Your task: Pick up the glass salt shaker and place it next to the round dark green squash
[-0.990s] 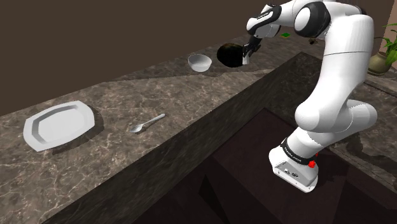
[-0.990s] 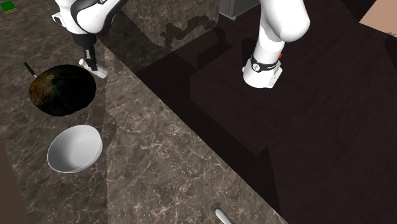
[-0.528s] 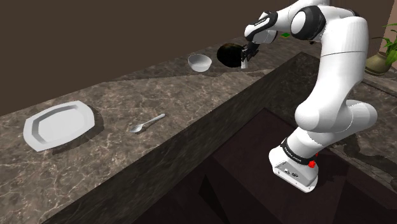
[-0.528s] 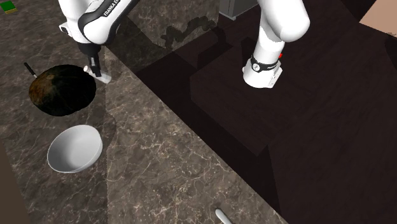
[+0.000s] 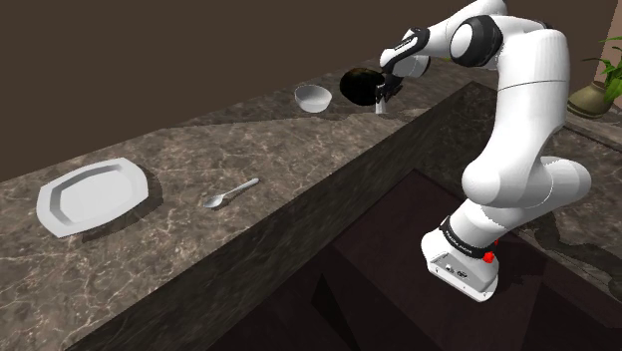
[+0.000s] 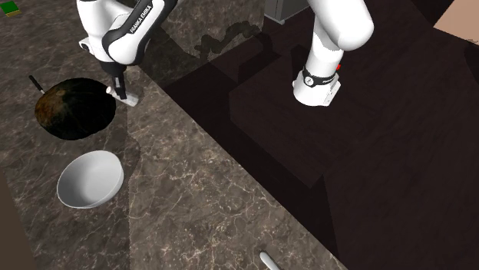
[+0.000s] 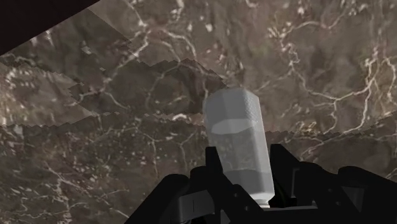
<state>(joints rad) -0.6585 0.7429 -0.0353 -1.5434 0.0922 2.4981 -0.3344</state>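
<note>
A clear, pale salt shaker (image 7: 236,137) stands tilted between my gripper's (image 7: 247,186) two black fingers, which are shut on its upper part. In the second exterior view the gripper (image 6: 119,86) holds the shaker (image 6: 131,99) just above the marble counter, close to the right of the round dark squash (image 6: 75,107). In the shoulder view the shaker (image 5: 380,104) hangs under the gripper (image 5: 383,92), right beside the squash (image 5: 358,85). I cannot tell whether the shaker's base touches the counter.
A white bowl (image 6: 90,179) sits near the squash on the marble counter (image 6: 192,192). Farther along lie a spoon (image 5: 229,192) and a white plate (image 5: 92,194). The counter's edge drops to the dark stand (image 5: 399,259). A small green object (image 6: 9,8) lies beyond the arm.
The gripper, still shut on the shaker, has come down towards the counter and shifted slightly to the second exterior view's right, staying beside the squash.
</note>
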